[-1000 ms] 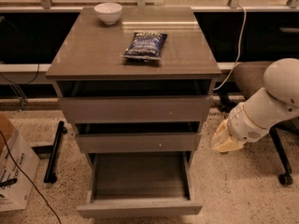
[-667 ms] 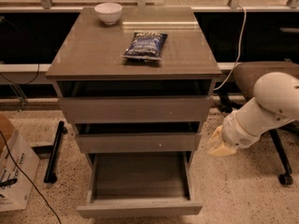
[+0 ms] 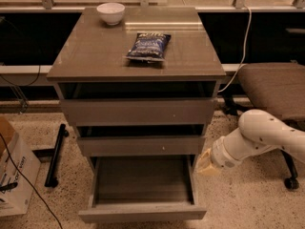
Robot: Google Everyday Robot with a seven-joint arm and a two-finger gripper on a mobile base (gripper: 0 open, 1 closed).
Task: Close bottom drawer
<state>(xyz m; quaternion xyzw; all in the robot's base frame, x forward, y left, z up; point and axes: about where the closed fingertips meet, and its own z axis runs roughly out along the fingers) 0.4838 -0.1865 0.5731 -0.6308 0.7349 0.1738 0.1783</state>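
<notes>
The hand [image 3: 208, 162] hangs low, below the counter's [image 3: 95, 61] right edge and just beside the cabinet's right side, level with the bottom drawer [image 3: 143, 213]. Whether it is wide or narrow I cannot tell.

The risk, as I judge it, comes from where the hand sits. It is beside the drawer's right wall rather than in front of the panel, so a push begun here could slide along that wall or wedge between it and the frame. A shove on only the right end of the front may skew the drawer and bind it. In coming round to the front, the arm could graze the middle drawer [image 3: 140, 145] above or the chair [image 3: 274, 87] behind it.

The drawer stands pulled well out. Its flat front is the nearest thing in view, closer than the hand and to its left. Farther off, the bag [image 3: 148, 46] mid-counter and the bowl [image 3: 110, 12] at the far left corner are out of the way.
</notes>
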